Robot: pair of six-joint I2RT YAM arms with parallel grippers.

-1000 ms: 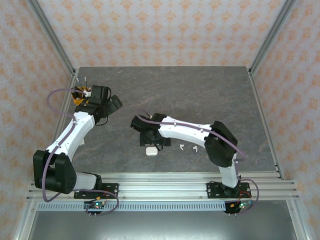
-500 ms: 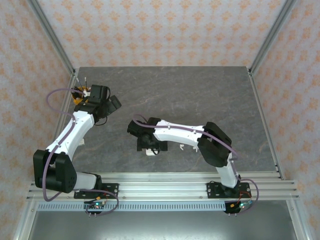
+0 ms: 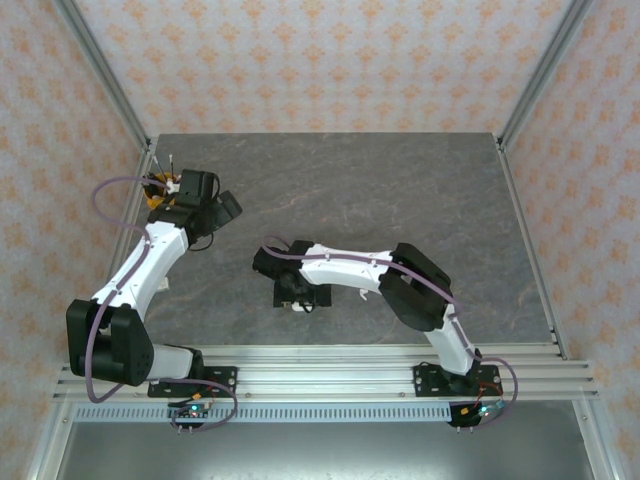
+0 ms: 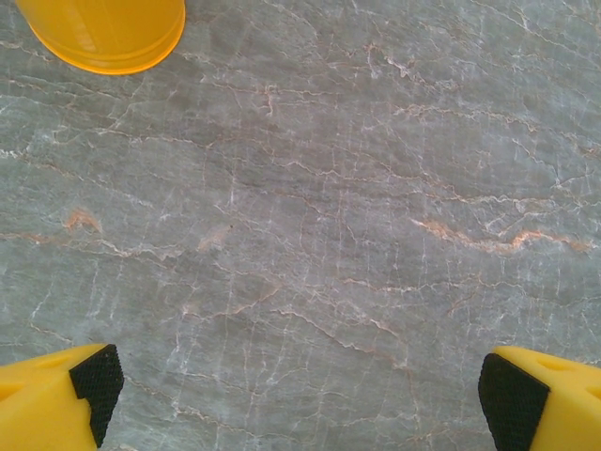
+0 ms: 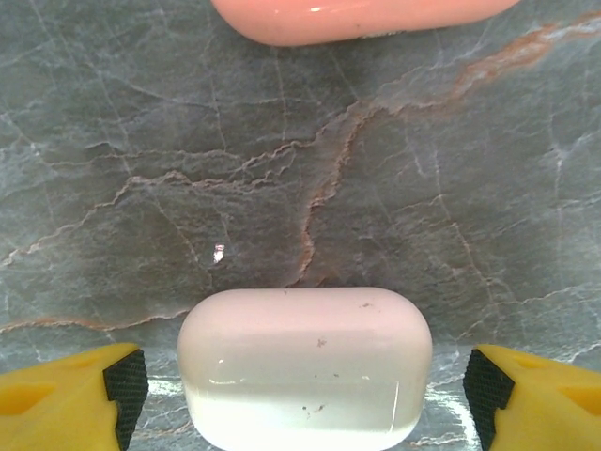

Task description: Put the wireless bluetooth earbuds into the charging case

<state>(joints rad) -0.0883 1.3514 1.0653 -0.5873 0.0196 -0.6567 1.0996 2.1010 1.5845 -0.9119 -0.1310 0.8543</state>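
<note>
Grey marble-patterned material, veined in white and rust, is covering the desk (image 3: 420, 190) across its whole width. Wallpaper (image 3: 320, 60) in pale peach with a repeating orange floral motif is lining the enclosure on three sides, and aluminium posts (image 3: 100, 75) are running up the corners. Aluminium rails (image 3: 330, 365) are carrying both arm bases along the near edge.

The right gripper (image 5: 305, 390) is hovering low over the middle of the desk with its jaws apart. The white charging case (image 5: 305, 362), closed and pebble-shaped, is lying flat between the two black pads (image 5: 125, 383). A strip of bare desk is showing on either side of it, so neither pad is touching it. A coral-pink charging case (image 5: 362, 17) is lying just beyond the white one, apart from it. A small white speck (image 5: 218, 252) is sitting on the surface between the two cases.

The left gripper (image 4: 302, 393) is hanging over the far left of the desk, jaws spread wide, with bare surface between them. A yellow container (image 4: 103, 33) is standing near it, by the left wall.
</note>
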